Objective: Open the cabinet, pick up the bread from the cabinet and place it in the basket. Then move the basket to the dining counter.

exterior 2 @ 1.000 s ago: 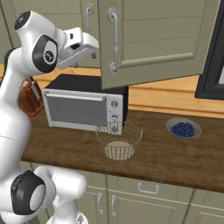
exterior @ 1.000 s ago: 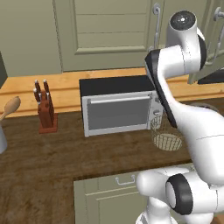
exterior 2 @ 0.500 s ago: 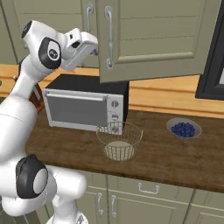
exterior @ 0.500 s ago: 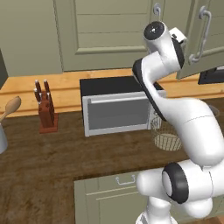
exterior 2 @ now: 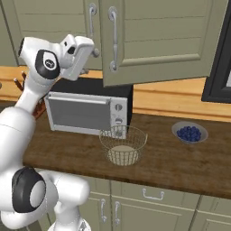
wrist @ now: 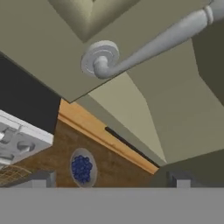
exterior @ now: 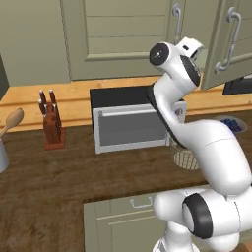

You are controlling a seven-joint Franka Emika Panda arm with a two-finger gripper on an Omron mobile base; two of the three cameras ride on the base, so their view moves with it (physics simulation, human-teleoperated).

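Sage-green cabinet door (exterior 2: 158, 40) stands ajar across the top of the right base frame, its curved silver bar handle (wrist: 144, 46) at upper centre of my hand view. My gripper (exterior 2: 92, 52), jaws spread wide and holding nothing, sits upper left beside that handle. Brass-coloured wire basket (exterior 2: 122, 145) rests centre frame on the dark wood worktop (exterior 2: 180, 167), before the microwave (exterior 2: 88, 110).

Even, flat light; perhaps slightly soft rendering.

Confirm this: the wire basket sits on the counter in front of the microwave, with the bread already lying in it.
Not quite. The basket does sit in front of the microwave, but the right base view shows it empty, just its pale bottom; no bread in it.
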